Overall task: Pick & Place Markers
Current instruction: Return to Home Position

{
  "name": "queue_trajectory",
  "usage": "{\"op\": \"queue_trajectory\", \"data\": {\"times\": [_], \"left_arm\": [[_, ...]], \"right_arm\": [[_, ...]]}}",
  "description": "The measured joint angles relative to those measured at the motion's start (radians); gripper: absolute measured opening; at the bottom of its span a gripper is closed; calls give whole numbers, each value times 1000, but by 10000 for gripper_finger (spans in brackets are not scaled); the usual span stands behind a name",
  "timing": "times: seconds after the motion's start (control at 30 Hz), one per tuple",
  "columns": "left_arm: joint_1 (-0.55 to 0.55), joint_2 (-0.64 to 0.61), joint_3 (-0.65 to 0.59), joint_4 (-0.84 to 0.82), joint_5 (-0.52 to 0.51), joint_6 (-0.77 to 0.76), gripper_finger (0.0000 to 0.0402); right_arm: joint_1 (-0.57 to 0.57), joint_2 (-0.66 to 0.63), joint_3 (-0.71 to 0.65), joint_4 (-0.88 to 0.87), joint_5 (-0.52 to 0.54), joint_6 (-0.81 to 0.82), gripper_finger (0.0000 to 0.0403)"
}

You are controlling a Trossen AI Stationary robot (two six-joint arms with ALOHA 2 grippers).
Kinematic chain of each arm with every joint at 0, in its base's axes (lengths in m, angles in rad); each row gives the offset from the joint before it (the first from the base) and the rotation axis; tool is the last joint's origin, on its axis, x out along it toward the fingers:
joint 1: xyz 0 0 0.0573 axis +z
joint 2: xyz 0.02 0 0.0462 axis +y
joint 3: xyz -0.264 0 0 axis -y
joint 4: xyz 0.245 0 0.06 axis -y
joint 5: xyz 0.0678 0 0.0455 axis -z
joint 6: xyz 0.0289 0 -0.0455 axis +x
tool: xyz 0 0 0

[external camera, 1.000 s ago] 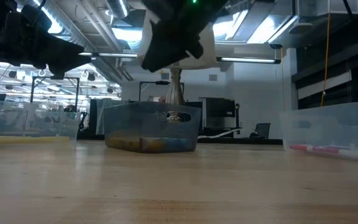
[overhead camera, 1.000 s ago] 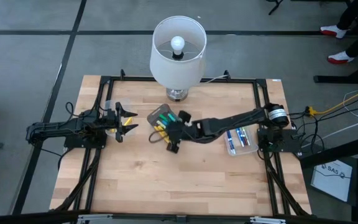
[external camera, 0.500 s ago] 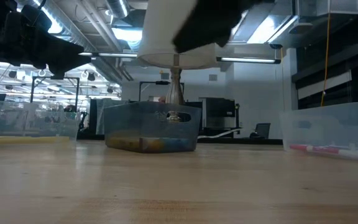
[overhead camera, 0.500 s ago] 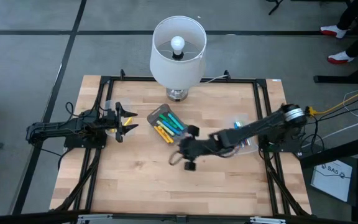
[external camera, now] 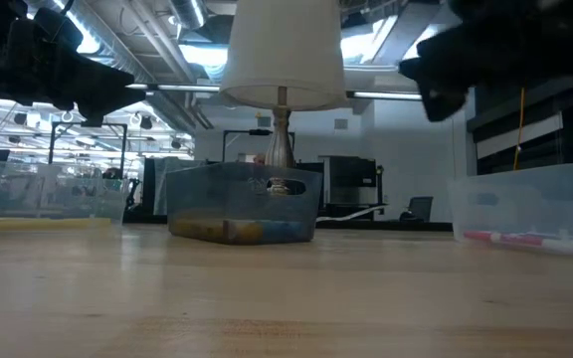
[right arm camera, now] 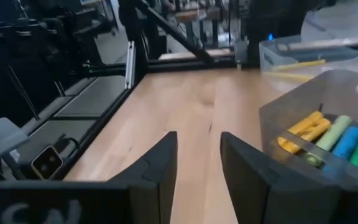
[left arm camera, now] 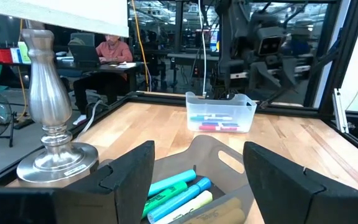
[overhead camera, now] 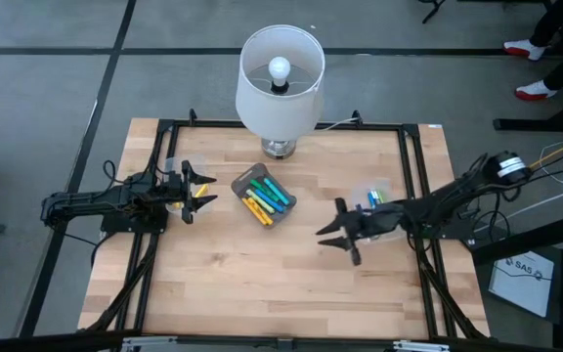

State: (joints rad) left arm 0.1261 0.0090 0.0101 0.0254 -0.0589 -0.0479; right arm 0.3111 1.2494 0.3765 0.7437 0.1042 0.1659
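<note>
Two dark arms reach over the wooden bench, and each place here is given from the white-shaded lamp at the bench's far edge. Just in front of the lamp's metal foot sits the dark bin, turned at a slant. In it lie most of the markers side by side: green, cyan, blue, yellow and orange ones. The left gripper hangs on the lamp's left and about as near the front as the bin, pointing toward the bin. Its jaws stand wide apart with nothing between them. A clear tray lies under that gripper, as far from the lamp as the gripper is, and it holds two yellow markers. The right gripper is above bare wood on the lamp's right, farther forward than the bin and well apart from it. Its jaws are also parted and empty. A second clear tray stands on the lamp's right, beyond the right gripper from the bin, partly under the right arm. Several blue and red or pink markers lie flat in it. Beyond the lamp, off the bench, a person sits at a desk in the room behind.
</note>
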Motion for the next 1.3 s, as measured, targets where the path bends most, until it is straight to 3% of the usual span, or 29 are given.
{"op": "queue_trajectory", "data": {"times": [0.23,0.53,1.3], "left_arm": [[0,0,0,0,0,0,240],[0,0,0,0,0,0,240],[0,0,0,0,0,0,240]], "right_arm": [[-6,-144,-224,191,-1,-81,122],[-31,-362,-367,216,-4,-145,122],[-127,-1189,-371,-612,-35,-254,122]]}}
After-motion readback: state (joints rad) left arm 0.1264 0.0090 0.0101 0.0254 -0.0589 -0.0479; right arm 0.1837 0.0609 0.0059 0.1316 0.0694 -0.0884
